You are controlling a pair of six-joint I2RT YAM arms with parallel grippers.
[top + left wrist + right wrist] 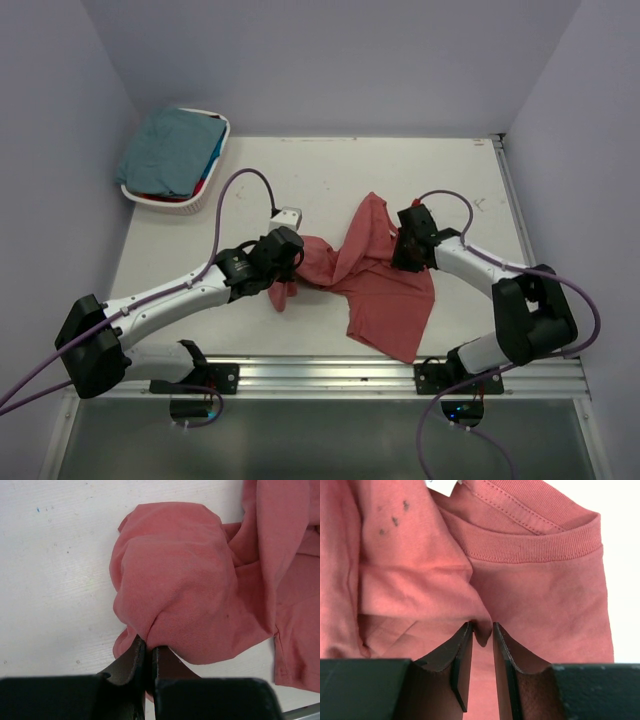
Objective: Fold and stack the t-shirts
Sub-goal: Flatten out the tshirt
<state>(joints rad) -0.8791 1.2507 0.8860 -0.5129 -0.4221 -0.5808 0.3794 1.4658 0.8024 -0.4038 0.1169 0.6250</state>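
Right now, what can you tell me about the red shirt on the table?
The red shirt is faded brick-red soft cloth, crumpled and twisted on the white table. Its ribbed collar and a white tag show. A few dark spots mark it. The left gripper pinches one bunched end; the right gripper has a fold between slightly parted jaws.

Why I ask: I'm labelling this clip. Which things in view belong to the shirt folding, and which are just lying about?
Job: brick-red t-shirt, pinched in the left gripper; right gripper, jaws apart near its collar.
Lying about: white basket and the teal cloth in it; small white block on the table.
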